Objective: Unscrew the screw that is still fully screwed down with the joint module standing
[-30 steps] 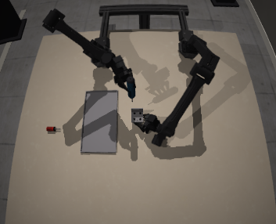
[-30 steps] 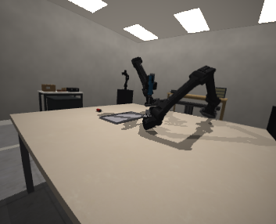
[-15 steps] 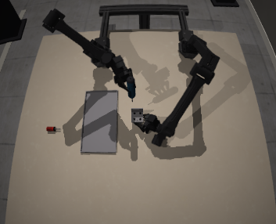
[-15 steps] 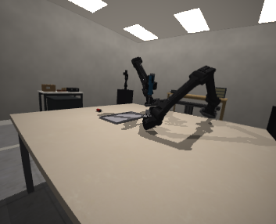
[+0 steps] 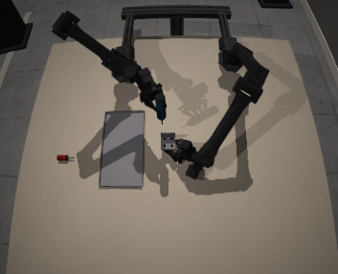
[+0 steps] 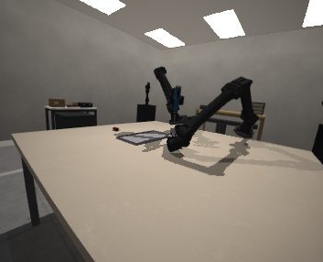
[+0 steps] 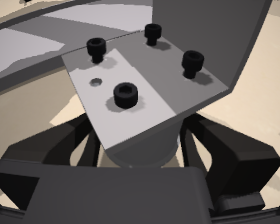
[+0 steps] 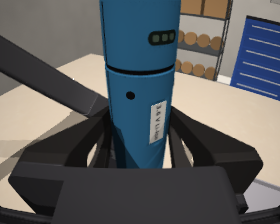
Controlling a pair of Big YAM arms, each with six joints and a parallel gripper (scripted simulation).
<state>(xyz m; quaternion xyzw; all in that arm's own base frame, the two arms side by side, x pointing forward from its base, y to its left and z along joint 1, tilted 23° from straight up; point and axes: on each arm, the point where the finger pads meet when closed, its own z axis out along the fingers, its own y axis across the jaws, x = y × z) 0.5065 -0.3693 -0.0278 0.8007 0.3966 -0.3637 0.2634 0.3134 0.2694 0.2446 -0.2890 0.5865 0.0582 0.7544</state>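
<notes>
The joint module (image 7: 141, 150) stands on the table with its grey bracket (image 7: 156, 95) on top. In the left wrist view four black screws show. The front one (image 7: 126, 95) sits low on the plate; the other three (image 7: 96, 48) (image 7: 153, 33) (image 7: 193, 62) stand taller. My left gripper (image 5: 177, 148) (image 7: 140, 112) is shut on the module's round body from the side. My right gripper (image 5: 156, 98) (image 8: 140, 113) is shut on the blue electric screwdriver (image 5: 161, 109) (image 8: 138, 90) (image 6: 176, 98). It holds the tool upright, tip down, in the air behind the module and apart from it.
A flat grey tray (image 5: 122, 148) (image 6: 140, 136) lies just left of the module. A small red tool (image 5: 63, 157) (image 6: 115, 127) lies farther left on the table. A dark frame (image 5: 175, 14) stands at the table's back edge.
</notes>
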